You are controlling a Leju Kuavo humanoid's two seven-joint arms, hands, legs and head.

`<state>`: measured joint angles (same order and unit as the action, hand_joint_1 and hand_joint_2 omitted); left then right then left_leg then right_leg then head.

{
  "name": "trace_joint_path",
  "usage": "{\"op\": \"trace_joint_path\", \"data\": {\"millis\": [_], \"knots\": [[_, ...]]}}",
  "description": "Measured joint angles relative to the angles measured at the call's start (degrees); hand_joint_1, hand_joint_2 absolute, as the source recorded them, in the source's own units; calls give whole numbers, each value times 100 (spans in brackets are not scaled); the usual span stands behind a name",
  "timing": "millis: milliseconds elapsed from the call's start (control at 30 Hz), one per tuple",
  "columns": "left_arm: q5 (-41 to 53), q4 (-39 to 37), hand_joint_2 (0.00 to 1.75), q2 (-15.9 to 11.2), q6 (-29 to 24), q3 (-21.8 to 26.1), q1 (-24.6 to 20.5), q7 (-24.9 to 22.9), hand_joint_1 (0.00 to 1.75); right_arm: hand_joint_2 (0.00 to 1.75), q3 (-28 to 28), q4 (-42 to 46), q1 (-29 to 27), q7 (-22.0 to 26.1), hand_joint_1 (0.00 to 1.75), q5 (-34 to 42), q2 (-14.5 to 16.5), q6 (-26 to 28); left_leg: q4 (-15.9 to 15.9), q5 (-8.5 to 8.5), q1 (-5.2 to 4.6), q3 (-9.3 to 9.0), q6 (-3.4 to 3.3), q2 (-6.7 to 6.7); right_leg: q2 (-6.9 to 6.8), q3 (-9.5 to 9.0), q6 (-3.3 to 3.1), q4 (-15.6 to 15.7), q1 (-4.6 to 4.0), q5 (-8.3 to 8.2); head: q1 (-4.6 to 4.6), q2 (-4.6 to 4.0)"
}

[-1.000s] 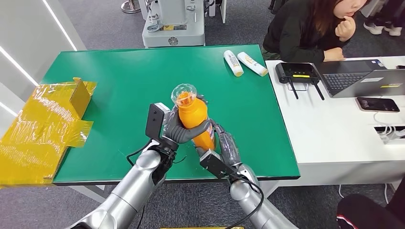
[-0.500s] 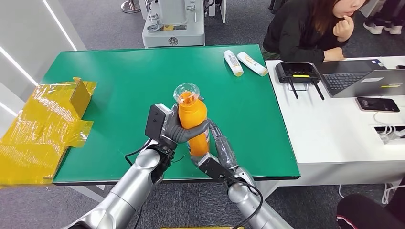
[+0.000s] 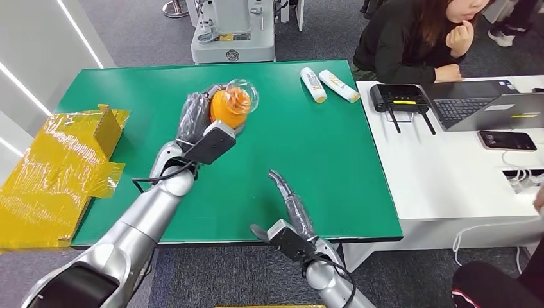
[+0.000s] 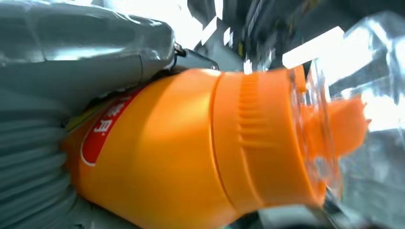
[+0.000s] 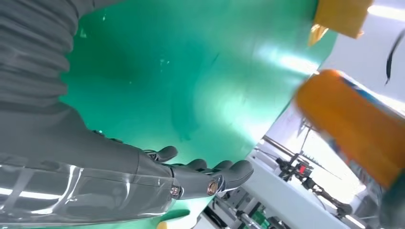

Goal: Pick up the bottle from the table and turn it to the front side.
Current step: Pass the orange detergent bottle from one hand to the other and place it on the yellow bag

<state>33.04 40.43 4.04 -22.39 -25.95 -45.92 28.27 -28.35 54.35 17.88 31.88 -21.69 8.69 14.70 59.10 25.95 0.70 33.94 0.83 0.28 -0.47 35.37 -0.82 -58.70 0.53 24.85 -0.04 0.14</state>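
Observation:
My left hand (image 3: 195,114) grips an orange bottle (image 3: 229,104) with a clear cap, lifted over the middle of the green table (image 3: 154,96) toward its far side. Up close, the left wrist view has the orange bottle (image 4: 191,157) with a red label against the grey hand (image 4: 71,62), its clear cap (image 4: 363,119) pointing away. My right hand (image 3: 292,205) is open near the table's front edge, fingers stretched out and holding nothing. In the right wrist view that hand (image 5: 191,176) hovers over the green top, and the bottle (image 5: 353,124) is blurred beyond it.
Two white tubes (image 3: 328,84) lie at the far right of the green table. Yellow wrapped packaging (image 3: 61,167) sits at its left. A white desk (image 3: 449,167) on the right carries a router, a laptop and a phone, with a person (image 3: 417,32) seated behind it.
My right hand let go of the bottle and drew back toward the front edge. The left arm swung the bottle up and away toward the far side, tipping it over.

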Motion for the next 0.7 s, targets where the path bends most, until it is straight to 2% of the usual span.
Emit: {"op": "trace_joint_path", "data": {"millis": [100, 133, 200, 300, 400, 500, 700], "knots": [[2026, -326, 175, -129, -993, -225, -385, -886, 175, 175, -20, 144, -52, -14, 0, 13, -9, -66, 0, -1, -1, 0, -1, -1, -1, 0, 0, 0, 0, 0, 0, 1], [2650, -458, 175, -171, -1170, -352, -525, -1197, 175, 175, -29, 169, -55, -9, 0, 24, -10, -71, 0, -2, -1, 1, -2, -2, -1, -1, 0, 0, 0, 0, 1, 1], [3590, -717, 175, -239, -1219, -623, -780, -1722, 175, 175, -47, 194, -57, 21, 0, 71, -11, -65, 1, -2, -2, 1, -2, -1, -1, -1, 0, 0, 0, -1, 1, 1], [4455, -1091, 175, -322, -921, -996, -1066, -2308, 175, 175, -78, 232, -76, 69, 0, 134, -24, -36, 1, -2, -3, -1, -2, 6, 5, -1, 0, 0, 1, -4, 1, 1], [4926, -1377, 175, -422, -544, -1256, -1205, -2654, 175, 175, -89, 320, -133, 86, 0, 162, -46, 0, 1, -2, -2, -2, -1, 9, 10, 1, 0, 0, 2, -5, 0, 0], [5100, -1628, 175, -525, -230, -1415, -1303, -2789, 175, 175, -89, 447, -206, 81, 0, 207, -91, 34, 0, -2, -1, -1, -1, 7, 10, 4, 0, 0, 1, -5, 0, -1], [4809, -1991, 175, -761, 439, -1454, -1340, -3014, 175, 175, -89, 781, -415, 32, 0, 269, -272, 112, -2, -3, 0, 1, 1, 9, 11, 5, 0, -1, 0, -5, 1, 0]]}}
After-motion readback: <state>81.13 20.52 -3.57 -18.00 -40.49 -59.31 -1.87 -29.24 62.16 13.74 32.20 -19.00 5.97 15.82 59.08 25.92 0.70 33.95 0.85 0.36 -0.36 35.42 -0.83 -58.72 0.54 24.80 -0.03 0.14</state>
